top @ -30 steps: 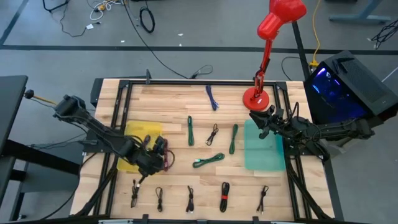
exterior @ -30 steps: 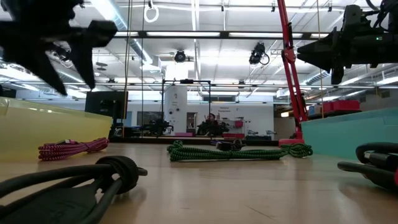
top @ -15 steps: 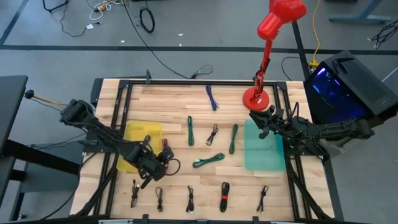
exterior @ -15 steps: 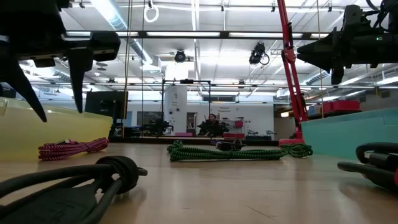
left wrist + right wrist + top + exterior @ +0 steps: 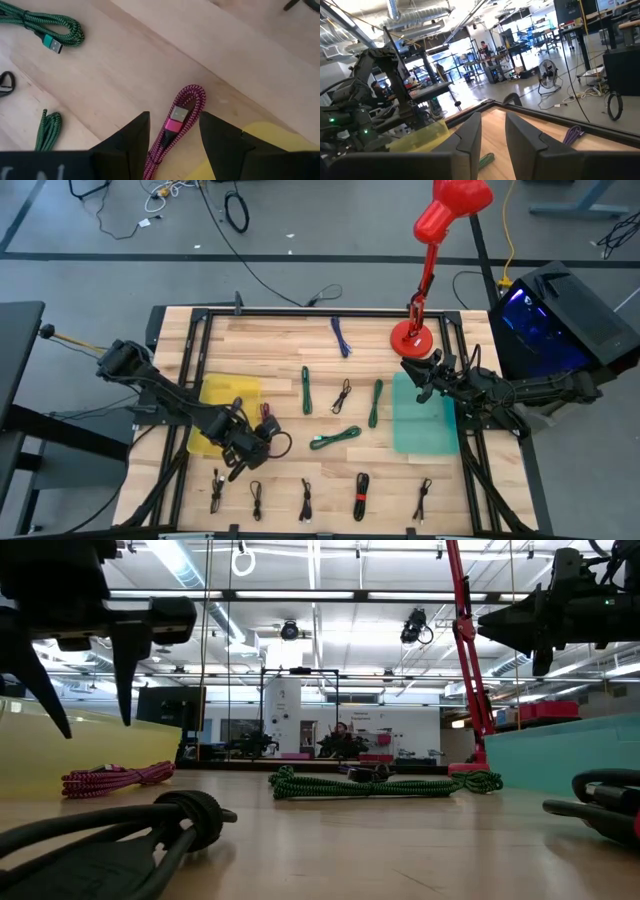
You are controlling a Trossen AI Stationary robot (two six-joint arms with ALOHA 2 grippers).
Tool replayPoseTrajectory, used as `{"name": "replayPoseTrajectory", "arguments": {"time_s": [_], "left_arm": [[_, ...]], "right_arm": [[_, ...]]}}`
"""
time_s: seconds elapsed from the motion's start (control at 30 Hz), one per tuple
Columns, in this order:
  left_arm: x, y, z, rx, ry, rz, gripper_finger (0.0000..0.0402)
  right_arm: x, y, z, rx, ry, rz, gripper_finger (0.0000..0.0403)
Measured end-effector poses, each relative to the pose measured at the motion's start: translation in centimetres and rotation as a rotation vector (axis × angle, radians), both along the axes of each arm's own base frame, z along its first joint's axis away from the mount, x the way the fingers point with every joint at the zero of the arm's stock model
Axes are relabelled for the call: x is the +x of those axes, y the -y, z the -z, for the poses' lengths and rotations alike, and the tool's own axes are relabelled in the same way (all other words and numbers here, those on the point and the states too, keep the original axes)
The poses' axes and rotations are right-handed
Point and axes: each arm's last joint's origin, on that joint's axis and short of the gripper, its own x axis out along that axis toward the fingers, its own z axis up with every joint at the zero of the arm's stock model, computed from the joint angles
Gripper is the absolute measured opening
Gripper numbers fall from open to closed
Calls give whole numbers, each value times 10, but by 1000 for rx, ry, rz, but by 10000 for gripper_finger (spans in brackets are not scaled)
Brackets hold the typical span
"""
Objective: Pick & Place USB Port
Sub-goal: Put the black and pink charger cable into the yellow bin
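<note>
Left hand has shifted off the yellow tray, fingers apart over the pink cable. Right hand waits, apart. Closing off-centre may pinch only one strand.

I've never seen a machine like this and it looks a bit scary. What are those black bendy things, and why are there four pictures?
Those are two robot arms with two-finger grippers. One camera looks down from above, one sits at table height, and one rides on each wrist. On the wooden table lie bundled cables, a yellow tray, a teal tray and a red lamp. The left gripper hangs open over a pink cable, holding nothing. The right gripper waits open above the teal tray.
</note>
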Motion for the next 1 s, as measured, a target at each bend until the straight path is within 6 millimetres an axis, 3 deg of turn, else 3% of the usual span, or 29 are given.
{"name": "replayPoseTrajectory", "arguments": {"time_s": [0.17, 0.5, 1.0], "left_arm": [[2, 0, 3, 0, -1, -4, 176], [14, 3, 31, 18, -94, -11, 176], [19, -1, 28, -38, -118, -90, 176]], "right_arm": [[0, 0, 0, 0, 0, 0, 91], [0, 0, 1, 0, -10, 0, 91], [1, 0, 2, -3, -25, 1, 91]]}}
